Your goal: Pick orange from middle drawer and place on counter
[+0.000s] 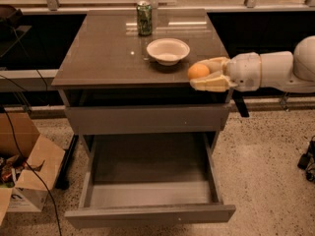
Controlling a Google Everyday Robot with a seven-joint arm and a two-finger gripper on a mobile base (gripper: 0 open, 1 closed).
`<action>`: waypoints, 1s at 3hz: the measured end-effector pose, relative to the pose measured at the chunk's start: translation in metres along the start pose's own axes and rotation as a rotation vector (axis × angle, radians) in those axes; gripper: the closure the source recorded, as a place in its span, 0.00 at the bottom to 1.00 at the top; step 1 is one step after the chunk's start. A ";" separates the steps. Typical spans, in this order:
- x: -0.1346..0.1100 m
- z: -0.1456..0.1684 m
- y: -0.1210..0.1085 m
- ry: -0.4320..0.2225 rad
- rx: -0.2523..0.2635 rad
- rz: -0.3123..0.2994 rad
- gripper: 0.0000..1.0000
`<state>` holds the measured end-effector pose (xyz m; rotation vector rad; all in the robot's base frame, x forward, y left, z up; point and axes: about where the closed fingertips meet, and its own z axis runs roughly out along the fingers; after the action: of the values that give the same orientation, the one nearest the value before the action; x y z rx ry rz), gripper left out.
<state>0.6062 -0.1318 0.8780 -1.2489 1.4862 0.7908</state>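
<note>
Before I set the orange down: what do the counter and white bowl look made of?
The counter: glossy grey-brown slab, maybe laminate or polished stone; it mirrors the can. The white bowl: matte, possibly plastic or paper. The tool holds the orange at the counter's front-right edge.

The gripper [195,77], at the counter's [108,53] front-right edge, covers the orange's [197,70] right side — perhaps its underside too.

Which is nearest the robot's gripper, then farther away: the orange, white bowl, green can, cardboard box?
Gripper sits at the counter's right front edge.
1. Orange, between its jaws.
2. White bowl, just left, behind.
3. Green can, counter's back.
4. Cardboard box, floor, far left.
</note>
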 end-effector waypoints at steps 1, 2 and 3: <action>-0.005 0.014 -0.054 -0.001 0.046 -0.038 1.00; -0.014 0.023 -0.093 0.009 0.103 -0.080 1.00; -0.022 0.011 -0.110 0.035 0.184 -0.108 1.00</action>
<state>0.7143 -0.1433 0.9086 -1.1980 1.4709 0.5503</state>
